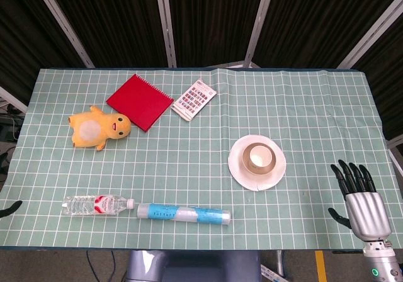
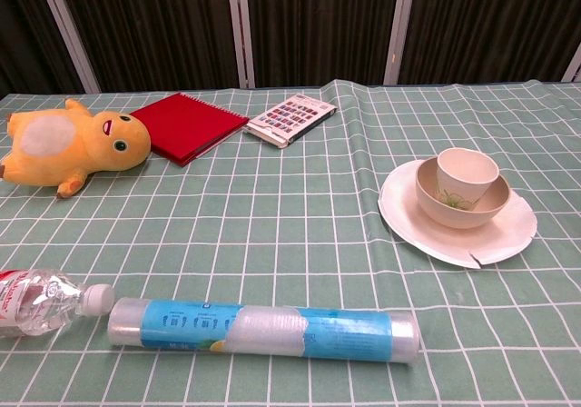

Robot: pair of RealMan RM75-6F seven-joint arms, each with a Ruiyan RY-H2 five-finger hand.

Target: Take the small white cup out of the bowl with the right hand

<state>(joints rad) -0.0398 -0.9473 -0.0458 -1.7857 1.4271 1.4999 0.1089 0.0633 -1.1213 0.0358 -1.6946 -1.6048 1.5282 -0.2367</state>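
Observation:
A small white cup (image 1: 257, 157) (image 2: 466, 175) stands upright inside a cream bowl (image 2: 458, 207) that sits on a white paper plate (image 1: 242, 165) (image 2: 408, 216) right of the table's middle. My right hand (image 1: 361, 200) hovers at the table's front right corner, fingers spread and pointing away, holding nothing, well to the right of the plate. Only a dark tip of my left hand (image 1: 9, 208) shows at the left edge of the head view; its fingers are hidden. Neither hand appears in the chest view.
A yellow plush duck (image 1: 99, 126) (image 2: 68, 143), a red notebook (image 1: 139, 101) (image 2: 189, 125) and a colour card (image 1: 194, 99) (image 2: 290, 119) lie at the back left. A water bottle (image 1: 94, 204) (image 2: 41, 302) and a blue roll (image 1: 182, 213) (image 2: 263, 330) lie along the front edge.

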